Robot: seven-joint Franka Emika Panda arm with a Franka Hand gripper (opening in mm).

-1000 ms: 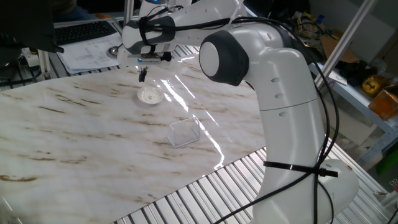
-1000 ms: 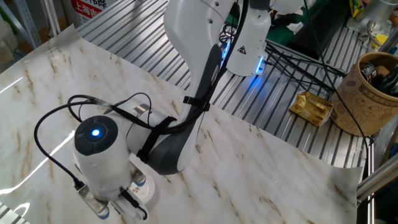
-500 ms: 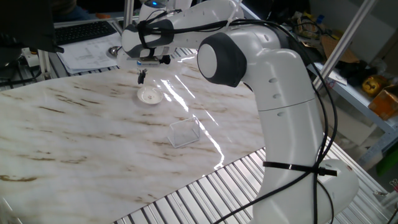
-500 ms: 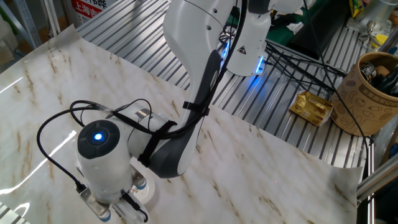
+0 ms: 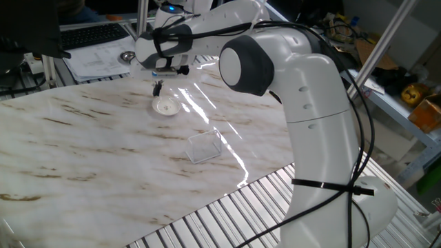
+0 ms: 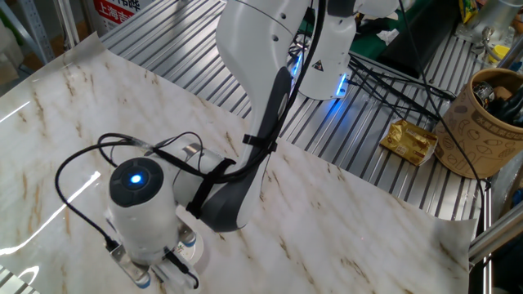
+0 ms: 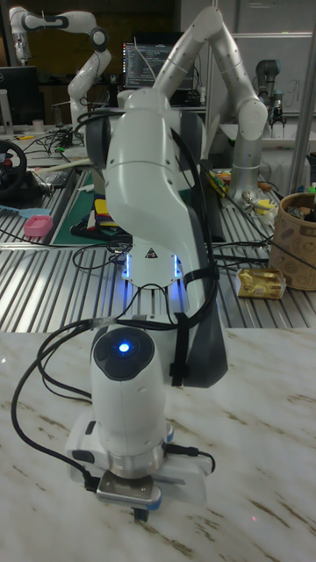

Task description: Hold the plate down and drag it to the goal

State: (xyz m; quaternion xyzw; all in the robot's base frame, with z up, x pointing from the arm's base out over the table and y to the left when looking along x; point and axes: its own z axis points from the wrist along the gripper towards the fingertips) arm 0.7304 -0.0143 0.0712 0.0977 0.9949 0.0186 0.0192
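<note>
One plate, small, round and white, sits on the marble table, and every position below is taken relative to it. Gripper hangs just above the plate's far-left rim, dark fingertips pointing down, apparently not yet touching; contact cannot be confirmed from this angle. Fingers look close together, but whether the claw is clenched or slightly parted I cannot tell, too small in the one fixed view and foreshortened in the other two. Goal, a clear near-square patch with pale glinting edges, lies toward the camera and to the right of the plate, a short way apart with bare marble between. Risks, as judgement: fingertips landing on the rim rather than the centre could tip or flick the plate; too light a press would let it slip out from under during the drag; the smooth marble may let it skate past the goal; the goal sheet itself might shift if the plate edge catches it. Hidden: in the other fixed view and the tall fixed view the wrist and hand body cover the plate almost wholly, and the goal is not visible in either. Glare streaks right of the plate blur the marble there.
</note>
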